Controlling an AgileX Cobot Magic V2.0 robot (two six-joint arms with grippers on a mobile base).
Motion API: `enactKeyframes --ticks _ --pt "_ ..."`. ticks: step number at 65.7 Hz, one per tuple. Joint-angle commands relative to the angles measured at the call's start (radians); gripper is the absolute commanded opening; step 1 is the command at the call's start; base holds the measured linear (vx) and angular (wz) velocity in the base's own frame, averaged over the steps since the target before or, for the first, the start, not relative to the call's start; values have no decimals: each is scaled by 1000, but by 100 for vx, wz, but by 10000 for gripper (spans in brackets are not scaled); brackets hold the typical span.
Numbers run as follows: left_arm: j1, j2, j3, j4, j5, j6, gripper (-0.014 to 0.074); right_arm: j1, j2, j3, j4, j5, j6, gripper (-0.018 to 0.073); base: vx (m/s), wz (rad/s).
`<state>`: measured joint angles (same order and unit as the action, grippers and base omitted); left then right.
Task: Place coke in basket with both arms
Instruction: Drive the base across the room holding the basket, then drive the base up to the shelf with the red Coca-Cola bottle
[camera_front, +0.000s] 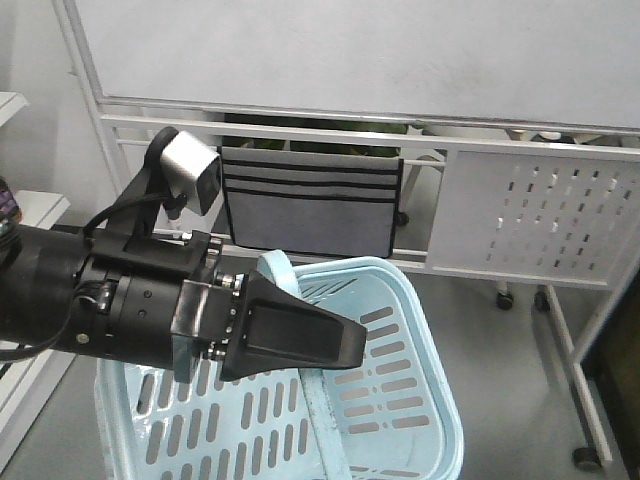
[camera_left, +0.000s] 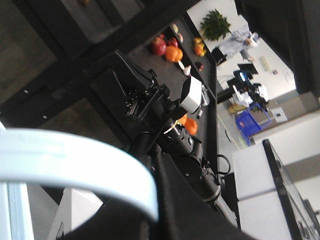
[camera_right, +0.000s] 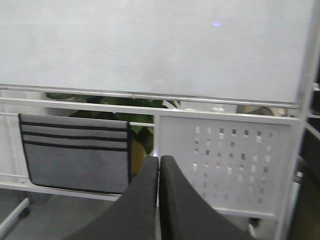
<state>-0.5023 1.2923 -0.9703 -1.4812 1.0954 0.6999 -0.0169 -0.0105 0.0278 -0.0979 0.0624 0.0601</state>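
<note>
Your left tool (camera_front: 345, 343) is clamped on the swing handle (camera_front: 277, 268) of the pale blue basket (camera_front: 425, 310), seemingly to hold it level and open for the drop. Your right tool (camera_right: 159, 162) has its fingers (camera_right: 142, 205) pressed together on nothing. The coke shows in no view, neither in the basket's visible part nor in a tool, so fetching it looks like your right arm's job.

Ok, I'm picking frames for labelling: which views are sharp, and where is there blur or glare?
Front-facing view: evenly lit, sharp on the black tool and basket. Left wrist view: tilted, dark foreground, basket handle a blurred pale band near the lens, bright background washed out. Right wrist view: soft throughout, right tool out of focus, faint light spot on the whiteboard.
</note>
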Motion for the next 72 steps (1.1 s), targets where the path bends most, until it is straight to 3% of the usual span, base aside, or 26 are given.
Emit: enactKeyframes --ticks 1,72 --pt "-6 -32 -26 -85 16 9 -6 -2 -12 8 -9 -68 -7 -5 22 40" --pt "-6 -32 -26 -85 16 9 -6 -2 -12 8 -9 -68 -7 -5 17 58"
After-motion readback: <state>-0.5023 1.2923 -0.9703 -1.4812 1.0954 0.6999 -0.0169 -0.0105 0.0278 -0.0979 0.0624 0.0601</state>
